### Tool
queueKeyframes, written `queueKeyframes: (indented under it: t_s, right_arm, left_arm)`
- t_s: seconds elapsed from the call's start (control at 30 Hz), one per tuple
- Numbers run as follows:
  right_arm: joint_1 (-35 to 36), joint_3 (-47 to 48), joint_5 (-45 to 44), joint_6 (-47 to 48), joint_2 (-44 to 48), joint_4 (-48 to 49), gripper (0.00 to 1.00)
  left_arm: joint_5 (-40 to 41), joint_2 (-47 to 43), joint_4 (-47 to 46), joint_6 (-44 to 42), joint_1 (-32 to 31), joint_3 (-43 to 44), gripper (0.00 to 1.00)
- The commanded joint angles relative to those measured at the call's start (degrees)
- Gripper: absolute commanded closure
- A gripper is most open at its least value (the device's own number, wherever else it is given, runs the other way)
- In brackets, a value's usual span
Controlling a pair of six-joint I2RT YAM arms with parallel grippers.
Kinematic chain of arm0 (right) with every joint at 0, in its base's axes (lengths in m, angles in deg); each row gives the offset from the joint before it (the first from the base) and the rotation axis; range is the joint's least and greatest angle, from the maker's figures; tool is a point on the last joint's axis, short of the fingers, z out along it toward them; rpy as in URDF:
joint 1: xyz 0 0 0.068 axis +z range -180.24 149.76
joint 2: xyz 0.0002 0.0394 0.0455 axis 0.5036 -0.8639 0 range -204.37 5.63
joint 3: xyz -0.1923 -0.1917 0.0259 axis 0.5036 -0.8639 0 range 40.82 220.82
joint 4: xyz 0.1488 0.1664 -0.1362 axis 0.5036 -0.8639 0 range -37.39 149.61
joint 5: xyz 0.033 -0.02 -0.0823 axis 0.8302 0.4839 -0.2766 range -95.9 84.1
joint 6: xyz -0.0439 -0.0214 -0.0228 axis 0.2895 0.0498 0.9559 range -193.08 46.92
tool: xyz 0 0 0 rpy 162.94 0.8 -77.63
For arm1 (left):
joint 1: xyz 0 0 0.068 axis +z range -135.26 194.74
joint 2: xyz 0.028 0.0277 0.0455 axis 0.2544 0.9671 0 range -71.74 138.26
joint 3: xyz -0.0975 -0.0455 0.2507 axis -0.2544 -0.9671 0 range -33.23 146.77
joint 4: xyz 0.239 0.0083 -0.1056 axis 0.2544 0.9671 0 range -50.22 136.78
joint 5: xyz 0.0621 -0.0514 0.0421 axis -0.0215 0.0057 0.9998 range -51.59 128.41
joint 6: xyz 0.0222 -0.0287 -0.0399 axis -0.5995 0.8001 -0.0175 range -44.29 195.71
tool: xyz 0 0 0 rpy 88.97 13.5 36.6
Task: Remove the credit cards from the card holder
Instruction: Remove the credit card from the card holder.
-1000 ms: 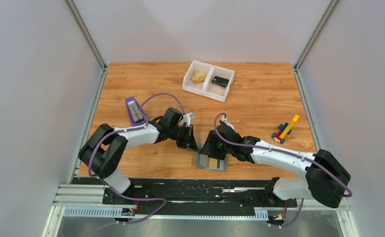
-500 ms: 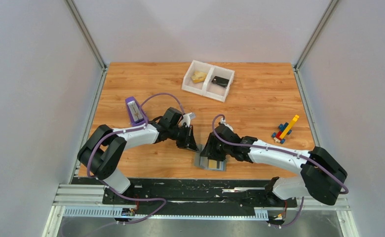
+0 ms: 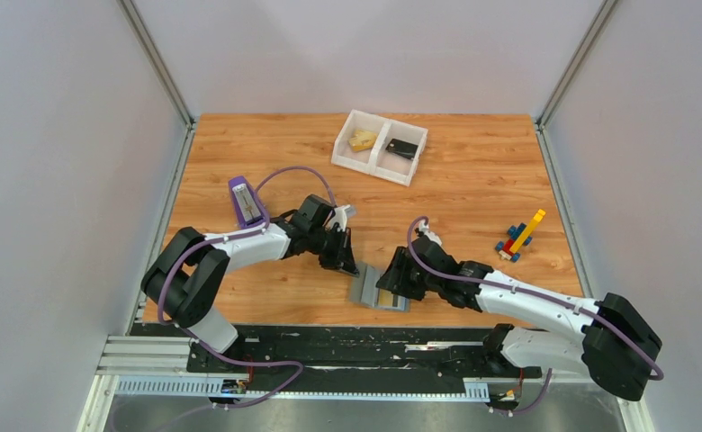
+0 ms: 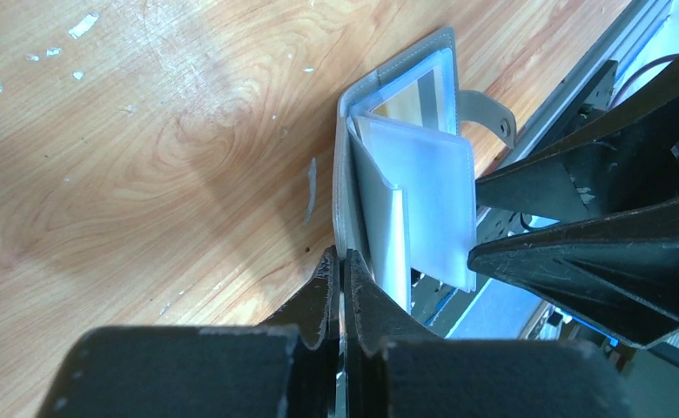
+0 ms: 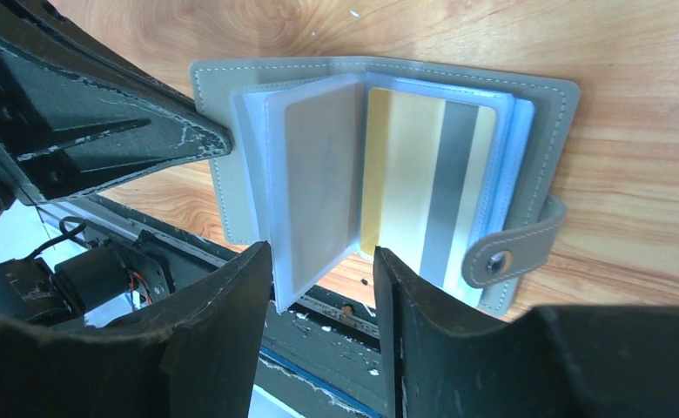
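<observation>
left end effector is pressed together at the holder edge, right one spread around a floppy sleeve; card looks stiff and slick, I'd pinch its open-side edge

White link shells and black joint housings are being shown on the left arm and the right arm. A purple cable is being carried in loops along each. Black, scuffed, wedge-shaped fingers are being displayed by the left pincer and the right pincer.
</observation>
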State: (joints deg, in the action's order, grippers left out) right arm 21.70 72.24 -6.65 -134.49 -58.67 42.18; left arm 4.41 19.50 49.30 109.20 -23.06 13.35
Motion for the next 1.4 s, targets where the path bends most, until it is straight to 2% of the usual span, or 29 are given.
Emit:
queueKeyframes:
  t_s: [0.0, 0.53, 0.67, 0.73, 1.37]
  right_arm:
    - [-0.5, -1.1, -1.8, 0.1, 1.5, -0.1, 0.52]
    - [-0.7, 0.2, -0.6, 2.0, -1.9, 1.6, 0.48]
    - [-0.8, 0.3, -1.1, 1.9, -0.6, 0.7, 0.35]
    - [-0.7, 0.7, -1.3, 2.0, 0.1, 0.0, 0.32]
    - [-0.7, 9.1, -5.1, 1.9, -1.4, -9.1, 0.33]
  left_arm:
    - [1.1, 0.0, 0.9, -1.9, -0.2, 2.3, 1.00]
    - [1.5, 0.6, 1.2, -2.1, -0.2, 2.6, 1.00]
    - [1.4, 0.8, 1.3, -2.3, -0.2, 2.7, 1.00]
    - [1.5, 0.8, 1.4, -2.3, -0.2, 2.7, 1.00]
    - [1.3, 0.3, 1.5, -2.4, -0.2, 2.5, 1.00]
